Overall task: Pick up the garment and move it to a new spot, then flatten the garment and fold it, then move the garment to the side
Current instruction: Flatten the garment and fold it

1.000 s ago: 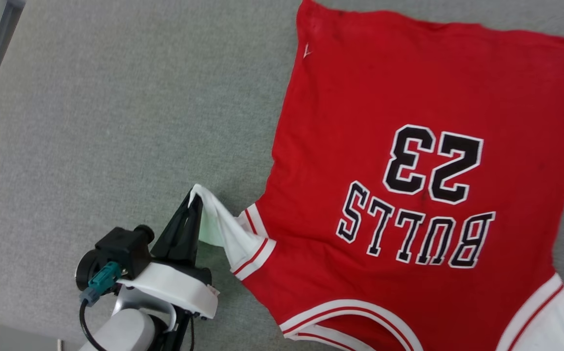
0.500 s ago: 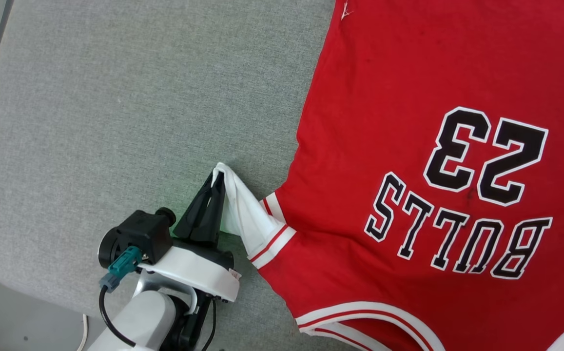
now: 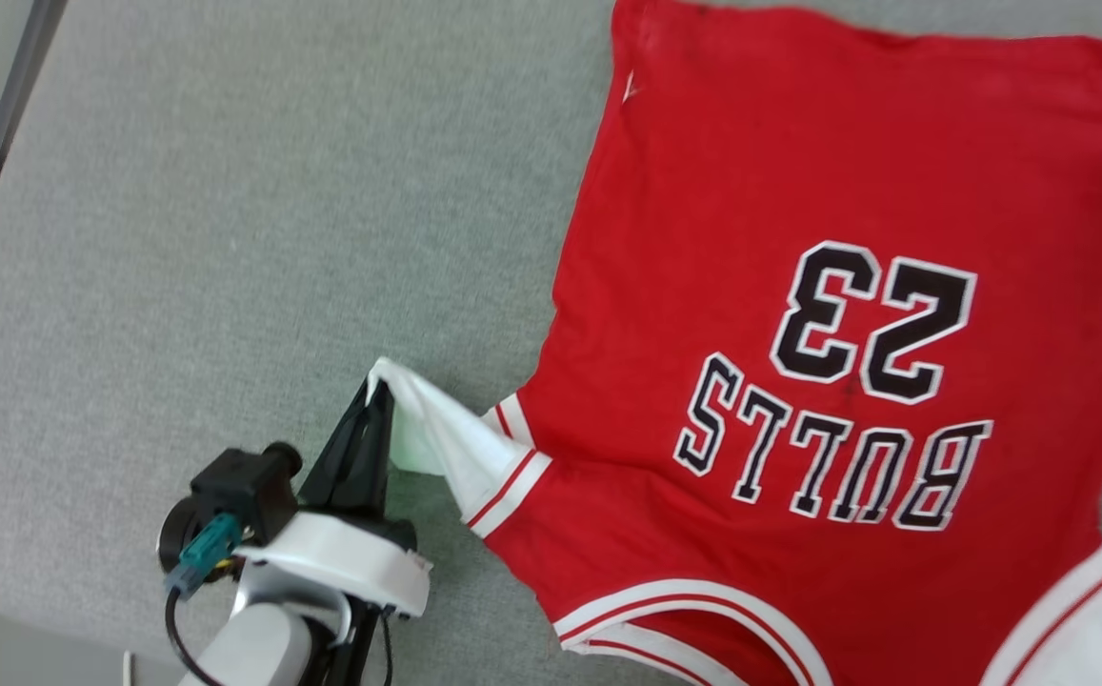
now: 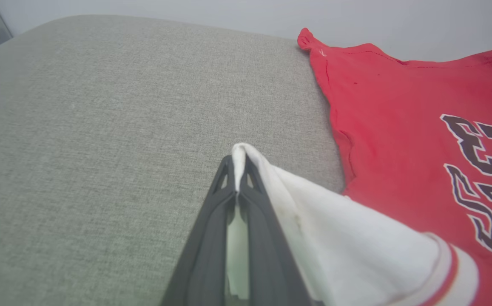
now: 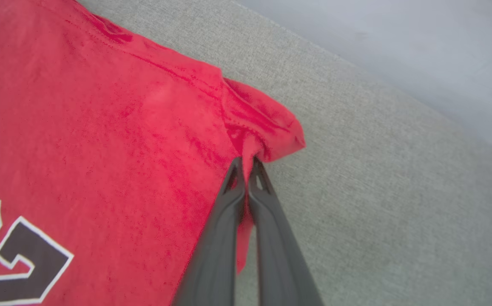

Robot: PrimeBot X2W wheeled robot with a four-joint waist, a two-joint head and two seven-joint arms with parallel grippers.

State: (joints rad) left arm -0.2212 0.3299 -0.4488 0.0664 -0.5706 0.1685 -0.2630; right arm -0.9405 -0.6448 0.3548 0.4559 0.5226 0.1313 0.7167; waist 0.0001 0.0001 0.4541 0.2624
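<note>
The garment [image 3: 798,191] lies spread on the grey padded surface [image 3: 227,238], with its black numerals [image 3: 870,324] facing up. To the left of the numerals and nearer the robot, the left gripper [image 4: 237,170] is clamped on the tip of the white sleeve [image 3: 446,448]. Beyond the numerals, the right gripper [image 5: 246,168] is pinched onto the red hem corner [image 5: 271,127] (only a small bite of thin cloth). Either pinch could slip once the cloth is lifted, and uneven pulling would probably skew or bunch the body.

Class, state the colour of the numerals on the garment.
The numerals are black, outlined white, on the red garment; head view shows best.
</note>
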